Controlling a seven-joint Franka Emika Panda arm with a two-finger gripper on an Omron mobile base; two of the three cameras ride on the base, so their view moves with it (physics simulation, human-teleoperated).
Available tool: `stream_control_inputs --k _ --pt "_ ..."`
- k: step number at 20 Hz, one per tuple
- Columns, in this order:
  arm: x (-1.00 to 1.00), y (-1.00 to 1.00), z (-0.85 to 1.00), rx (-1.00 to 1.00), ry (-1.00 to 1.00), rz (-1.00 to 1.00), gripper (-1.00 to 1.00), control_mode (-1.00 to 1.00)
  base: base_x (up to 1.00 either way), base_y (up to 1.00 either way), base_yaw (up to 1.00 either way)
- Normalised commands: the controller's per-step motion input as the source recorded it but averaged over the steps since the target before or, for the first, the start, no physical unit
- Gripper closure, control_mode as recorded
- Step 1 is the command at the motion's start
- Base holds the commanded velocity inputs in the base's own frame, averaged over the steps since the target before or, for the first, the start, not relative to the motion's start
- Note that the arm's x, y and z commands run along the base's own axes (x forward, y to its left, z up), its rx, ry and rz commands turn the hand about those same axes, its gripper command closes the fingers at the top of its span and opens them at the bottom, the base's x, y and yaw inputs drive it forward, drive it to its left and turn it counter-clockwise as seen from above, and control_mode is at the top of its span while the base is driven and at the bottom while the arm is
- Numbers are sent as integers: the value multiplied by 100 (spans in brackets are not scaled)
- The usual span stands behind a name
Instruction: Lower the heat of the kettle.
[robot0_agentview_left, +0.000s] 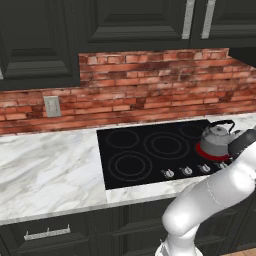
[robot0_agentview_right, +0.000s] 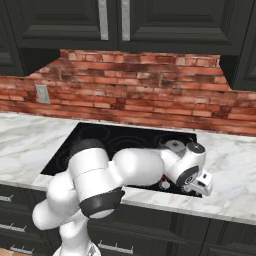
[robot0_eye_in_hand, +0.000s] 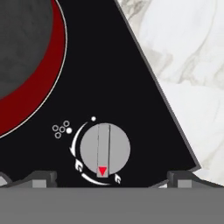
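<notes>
Backdrop: red brick wall (robot0_agentview_left: 150, 85) under dark cabinets (robot0_agentview_left: 130, 20), marble counter (robot0_agentview_left: 45, 165) around a black cooktop (robot0_agentview_left: 150, 150).
Kettle: the kettle (robot0_agentview_left: 217, 138) sits on the glowing red burner (robot0_agentview_left: 205, 151) at the cooktop's 3 o'clock edge in the left base view; from my hand it is the grey mass (robot0_eye_in_hand: 24, 39) at 10 o'clock.
Knob: a grey stove knob (robot0_eye_in_hand: 104, 149) lies straight below me, its red pointer at 6 o'clock, white flame marks curving around it.
My gripper (robot0_eye_in_hand: 111, 178): fingers spread wide, tips (robot0_eye_in_hand: 41, 178) either side of the knob, not touching it, holding nothing.
Arm: my wrist (robot0_agentview_right: 192, 170) hangs over the cooktop's front right corner.
</notes>
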Motion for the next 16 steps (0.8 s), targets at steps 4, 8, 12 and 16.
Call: stream_control_inputs --k 4,8,12,16 --pt "5 -2 0 0 0 2 -100 -100 0 0 0" --pt "2 1 -6 0 0 0 -100 -100 0 0 0" --pt "0 3 -10 0 0 0 -100 -100 0 0 0" --pt "0 3 -10 0 0 0 -100 -100 0 0 0"
